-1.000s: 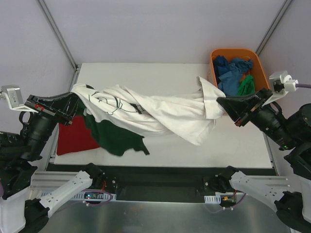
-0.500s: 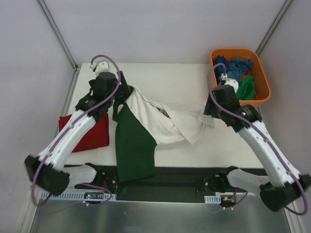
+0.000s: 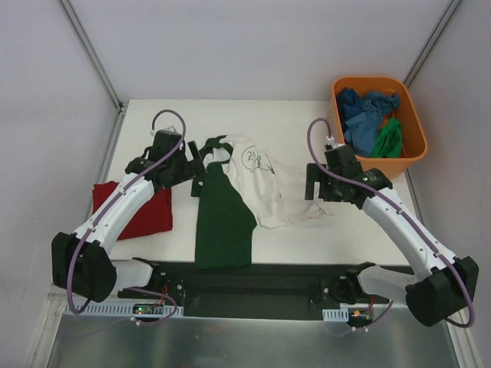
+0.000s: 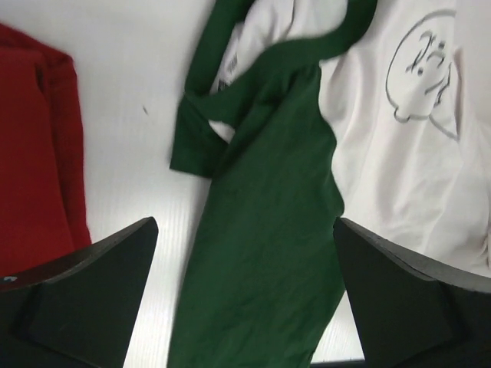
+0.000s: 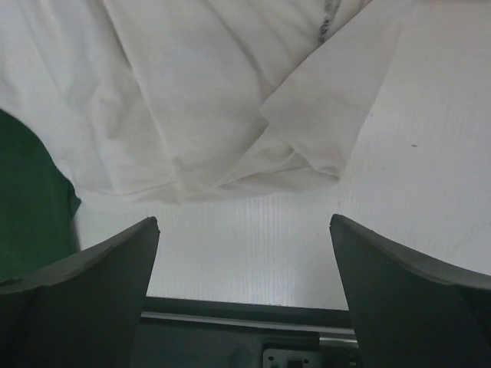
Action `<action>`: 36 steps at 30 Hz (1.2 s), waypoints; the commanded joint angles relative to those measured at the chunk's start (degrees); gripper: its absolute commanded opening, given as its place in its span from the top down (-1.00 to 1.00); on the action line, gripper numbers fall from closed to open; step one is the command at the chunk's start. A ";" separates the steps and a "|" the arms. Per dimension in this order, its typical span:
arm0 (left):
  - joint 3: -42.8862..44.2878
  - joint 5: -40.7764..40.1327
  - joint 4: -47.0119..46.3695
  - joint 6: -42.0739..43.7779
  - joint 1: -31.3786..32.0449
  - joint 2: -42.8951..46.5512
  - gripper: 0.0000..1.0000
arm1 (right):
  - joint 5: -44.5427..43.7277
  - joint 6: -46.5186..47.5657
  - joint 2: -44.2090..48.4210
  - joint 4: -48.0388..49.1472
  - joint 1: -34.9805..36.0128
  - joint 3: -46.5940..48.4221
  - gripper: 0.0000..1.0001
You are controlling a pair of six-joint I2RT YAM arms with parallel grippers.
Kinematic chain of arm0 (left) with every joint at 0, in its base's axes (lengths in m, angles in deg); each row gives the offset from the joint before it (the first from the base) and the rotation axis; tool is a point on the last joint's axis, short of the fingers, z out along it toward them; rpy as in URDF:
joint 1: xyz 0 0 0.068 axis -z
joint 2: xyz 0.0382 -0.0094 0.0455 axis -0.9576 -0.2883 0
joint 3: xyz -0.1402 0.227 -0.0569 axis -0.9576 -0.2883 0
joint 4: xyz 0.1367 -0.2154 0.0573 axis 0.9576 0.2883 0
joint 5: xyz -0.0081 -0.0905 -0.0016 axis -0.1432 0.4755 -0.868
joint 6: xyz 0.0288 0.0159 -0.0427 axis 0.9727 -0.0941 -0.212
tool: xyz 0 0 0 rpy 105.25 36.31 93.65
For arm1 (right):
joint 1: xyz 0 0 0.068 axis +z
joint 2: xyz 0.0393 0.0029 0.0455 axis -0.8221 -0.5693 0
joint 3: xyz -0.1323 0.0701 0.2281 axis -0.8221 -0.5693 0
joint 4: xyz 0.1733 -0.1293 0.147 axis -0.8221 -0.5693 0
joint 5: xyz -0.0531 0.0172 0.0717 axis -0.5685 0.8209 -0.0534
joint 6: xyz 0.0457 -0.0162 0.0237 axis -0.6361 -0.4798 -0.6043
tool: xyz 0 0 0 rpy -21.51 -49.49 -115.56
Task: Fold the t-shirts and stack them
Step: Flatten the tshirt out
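Note:
The white t-shirt (image 3: 268, 180) with a black cartoon print lies rumpled on the middle of the table. Its dark green part (image 3: 224, 222) is spread toward the front edge. My left gripper (image 3: 196, 167) hovers open over the shirt's left end; in the left wrist view the gripper (image 4: 244, 230) has green cloth (image 4: 261, 253) below its jaws, not pinched. My right gripper (image 3: 313, 182) stands open at the shirt's right end; its wrist view shows the gripper (image 5: 244, 222) over bare table, just short of the white hem (image 5: 192, 100). A dark red t-shirt (image 3: 134, 208) lies folded at the left.
An orange tub (image 3: 414, 123) at the back right holds blue shirts (image 3: 364, 115) and a green shirt (image 3: 390, 136). The white table (image 3: 268, 123) ends at a black rail along the front edge (image 3: 253, 280). Grey walls close in the sides.
Both grippers opened and let go of the white and green shirt, which dropped from being stretched in the air onto the table. Both arms swung in over the table.

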 commanded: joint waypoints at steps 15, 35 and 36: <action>-24.70 14.03 1.41 -8.91 2.17 18.18 -0.99 | 0.88 -4.31 -27.02 7.07 12.82 0.57 -0.12; -25.77 13.85 1.50 -8.74 2.70 13.71 -0.99 | 3.61 -5.19 -32.92 8.22 12.99 1.46 0.30; -25.68 13.85 1.50 -8.65 2.79 13.44 -0.99 | 3.61 -5.10 -33.01 8.22 12.91 1.46 0.37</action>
